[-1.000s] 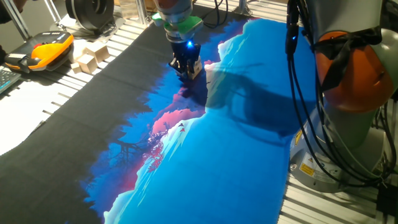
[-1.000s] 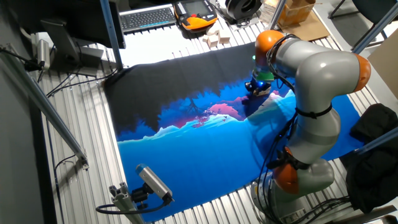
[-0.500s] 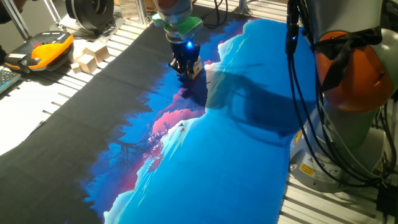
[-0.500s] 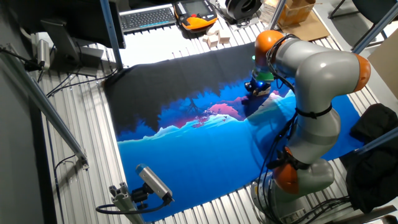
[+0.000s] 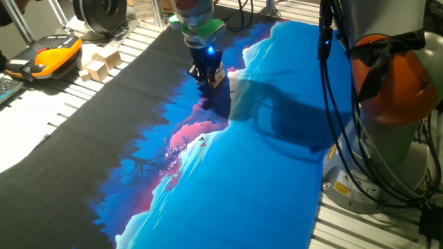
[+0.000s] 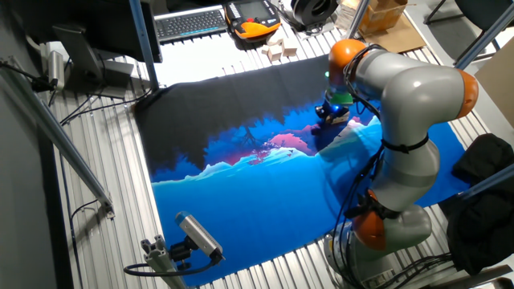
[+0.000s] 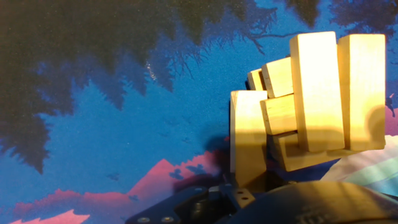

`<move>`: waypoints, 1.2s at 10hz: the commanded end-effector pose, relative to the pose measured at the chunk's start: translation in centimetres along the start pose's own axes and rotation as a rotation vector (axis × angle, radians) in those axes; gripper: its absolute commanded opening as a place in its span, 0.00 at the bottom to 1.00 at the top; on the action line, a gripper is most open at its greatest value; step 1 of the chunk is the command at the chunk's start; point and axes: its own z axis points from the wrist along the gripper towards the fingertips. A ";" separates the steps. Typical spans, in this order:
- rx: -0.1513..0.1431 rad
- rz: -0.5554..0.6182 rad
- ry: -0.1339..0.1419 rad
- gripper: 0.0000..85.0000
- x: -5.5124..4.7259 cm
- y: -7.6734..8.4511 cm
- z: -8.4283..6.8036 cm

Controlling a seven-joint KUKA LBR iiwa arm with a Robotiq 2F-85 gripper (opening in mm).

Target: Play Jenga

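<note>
Working at the small tower of pale wooden Jenga blocks (image 7: 311, 99) near the far edge of the blue-and-black landscape mat (image 5: 263, 180), the black two-finger gripper (image 5: 209, 76), its jaw state unclear, probably needs a slow, level pull next.

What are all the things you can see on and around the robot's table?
Jenga tower: one, pale tan blocks stacked crosswise, on the mat right under the gripper.
Mat: one, blue, pink and black mountain picture, covering the table.
Chunky wooden blocks: a small group, pale, off the mat's far edge.
Handheld controller: one, orange and black, beside those blocks.
Keyboard: one, black, at the table's far side.
Mounted camera: one, grey, near the mat's front corner.
Robot arm: one, grey with orange joints.
Gripper: one, black, low at the tower; finger state unclear.
</note>
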 end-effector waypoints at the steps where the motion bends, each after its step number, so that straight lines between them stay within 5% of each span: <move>1: 0.000 0.001 0.001 0.00 0.0 0.0 0.0; 12: 0.012 0.055 -0.007 0.00 0.5 2.8 -0.2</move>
